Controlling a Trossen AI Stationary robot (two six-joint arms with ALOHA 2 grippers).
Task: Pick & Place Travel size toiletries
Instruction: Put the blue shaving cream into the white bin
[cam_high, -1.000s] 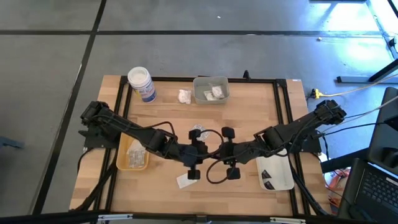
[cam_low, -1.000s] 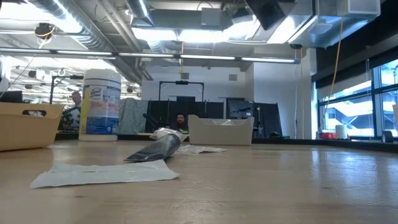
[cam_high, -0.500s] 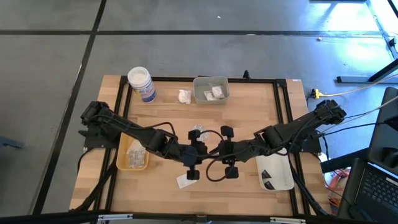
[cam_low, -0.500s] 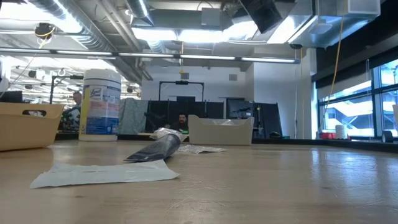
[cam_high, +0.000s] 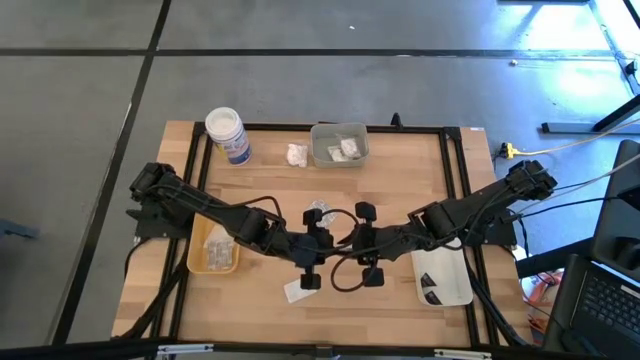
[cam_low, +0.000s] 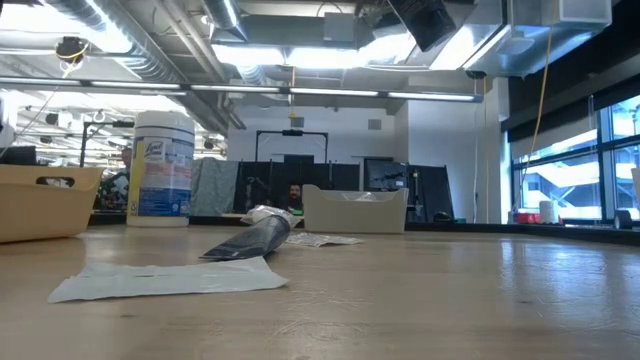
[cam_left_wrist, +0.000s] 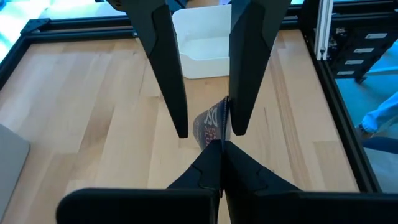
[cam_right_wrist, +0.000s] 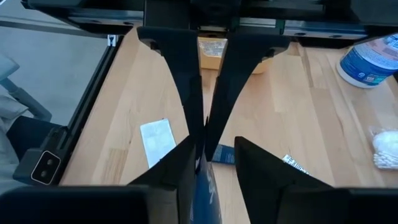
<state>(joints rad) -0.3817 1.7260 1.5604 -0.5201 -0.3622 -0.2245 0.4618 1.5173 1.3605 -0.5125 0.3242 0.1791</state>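
A grey floor (cam_high: 300, 80) crossed by dark seams is seen around the wooden table (cam_high: 400, 190). Beyond the table, an open industrial ceiling (cam_low: 150, 50) with pipes and ducts is lit by long bright light panels (cam_low: 300, 55). Tall windows (cam_low: 560, 170) are set along one side, and daylight is let in through them. A dark frame (cam_low: 290, 160) is placed against the pale back wall (cam_low: 440, 140), and a yellow cable (cam_low: 545, 80) is hung near the windows.

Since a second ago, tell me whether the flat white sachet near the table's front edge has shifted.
No. In the high view the flat white sachet lies at the same spot beside the yellow tray, and the low view shows it unchanged.
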